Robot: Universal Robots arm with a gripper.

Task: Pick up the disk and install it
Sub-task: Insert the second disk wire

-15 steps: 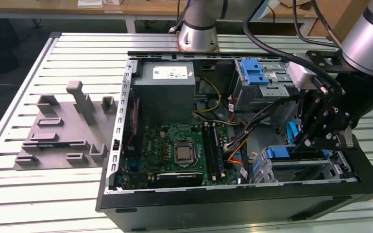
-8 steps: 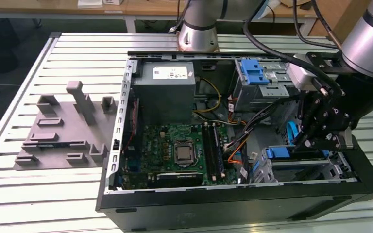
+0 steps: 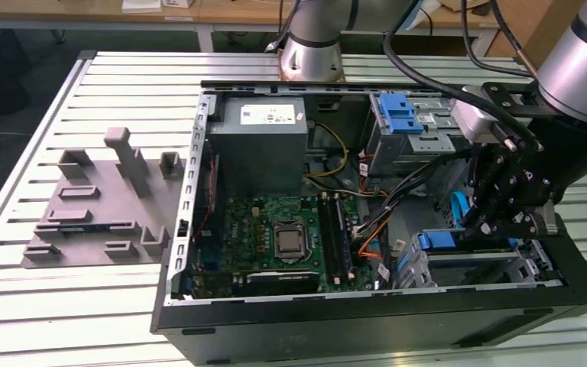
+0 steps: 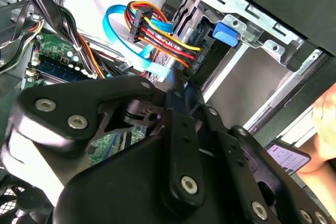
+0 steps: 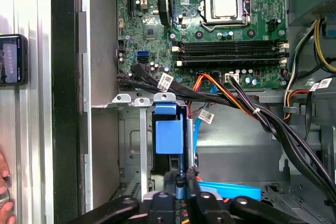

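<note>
Gripper [image 5: 181,192] at blue-carriered disk [image 5: 169,136] in bay

Gripper [image 3: 497,222] is sitting deep in the open computer case [image 3: 375,321], near the case's corner at the exterior view's lower right, tight against the drive cage [image 3: 477,264]. Cable bundle [image 5: 252,111] is crossing the gap between motherboard [image 3: 283,237] and cage, crowding the way in. Blue flat cable [image 4: 131,35] is looping just beside the cage mouth. Power-supply box [image 3: 263,130] is blocking the far corner. Room is staying open above the motherboard.
</note>
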